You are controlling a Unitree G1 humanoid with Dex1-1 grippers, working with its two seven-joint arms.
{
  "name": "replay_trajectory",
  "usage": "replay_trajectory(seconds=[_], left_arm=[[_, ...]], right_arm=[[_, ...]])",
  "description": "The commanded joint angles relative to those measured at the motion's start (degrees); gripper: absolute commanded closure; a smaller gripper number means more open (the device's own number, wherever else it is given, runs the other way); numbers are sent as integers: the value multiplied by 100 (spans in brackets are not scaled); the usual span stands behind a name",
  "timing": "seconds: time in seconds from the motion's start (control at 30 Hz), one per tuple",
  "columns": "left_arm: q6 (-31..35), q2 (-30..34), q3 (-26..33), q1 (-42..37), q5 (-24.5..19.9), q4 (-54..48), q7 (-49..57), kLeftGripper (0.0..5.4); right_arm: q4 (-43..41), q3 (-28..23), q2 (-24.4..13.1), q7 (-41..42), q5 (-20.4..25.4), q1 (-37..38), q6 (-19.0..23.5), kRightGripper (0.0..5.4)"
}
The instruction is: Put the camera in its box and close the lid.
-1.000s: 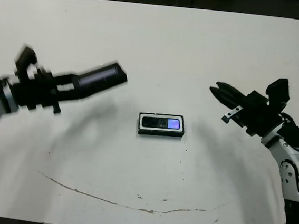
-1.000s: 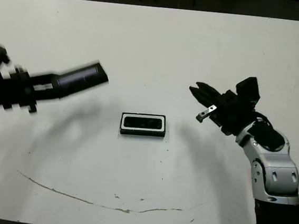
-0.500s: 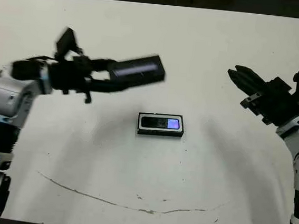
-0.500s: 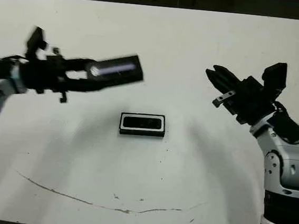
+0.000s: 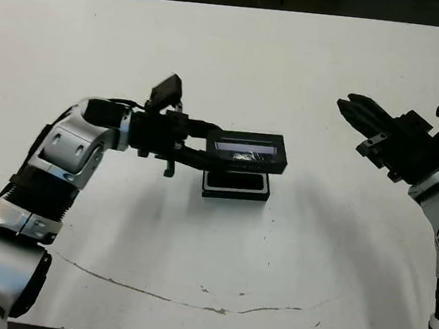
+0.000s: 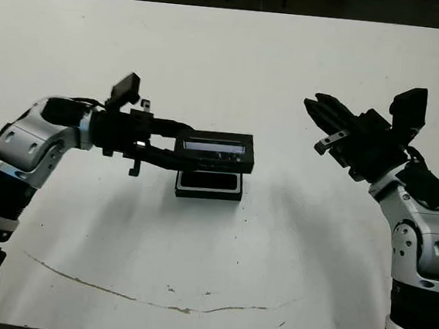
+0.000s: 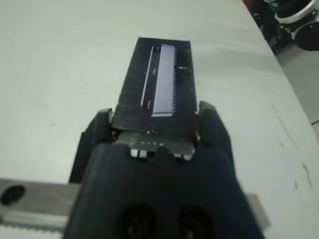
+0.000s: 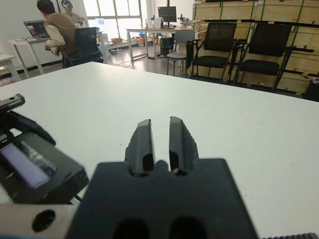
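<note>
**Lid held above the box, long axes matched, not yet seated**

Item 1, the lid (image 5: 249,150): one counted. It is gripped at its near short end by the left gripper (image 5: 191,148), whose fingers (image 7: 212,127) are clamped against its two long edges, as shown in the left wrist view. The pale strip (image 7: 164,79) is carried face up. The lid's long axis is laid across the table, side to side, parallel to the long axis of the box. It is held just above the box and slightly toward the table's far edge, so that only the box's near part is left showing beneath it. Whether lid and box are touching cannot be told; a gap is suggested by the shadow.

Item 2, the box (image 5: 236,185): one counted, resting on the white table (image 5: 291,70) near its middle, directly under the free end of the lid.

Item 3, the camera: one, partly visible; it lies inside the box, partly hidden by the lid.

Item 4, the right gripper (image 5: 351,109): one, carried above the table well apart to the right, holding nothing, its two fingers (image 8: 144,142) drawn close together with a narrow slit between them.

The left arm is plainly the nearer. The coming move is judged to turn on a small shift of the lid toward the robot, then a straight lowering.

Beyond the table, a seated person (image 8: 57,30) and several chairs (image 8: 217,47) are recorded.
</note>
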Motion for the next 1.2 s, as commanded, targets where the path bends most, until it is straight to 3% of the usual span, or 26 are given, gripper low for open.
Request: replay_trajectory(seconds=[0.03,0.43,1.2], left_arm=[[53,63,-75,23,146,68,-58,391],[-245,112,-238,134,645,16,48,391],[104,143,-397,83,997,-158,140,391]], right_arm=[[-55,42,-71,-85,-69,104,127,540],[-80,106,-48,-84,-29,159,199,540],[-228,98,-48,-127,-25,218,312,540]])
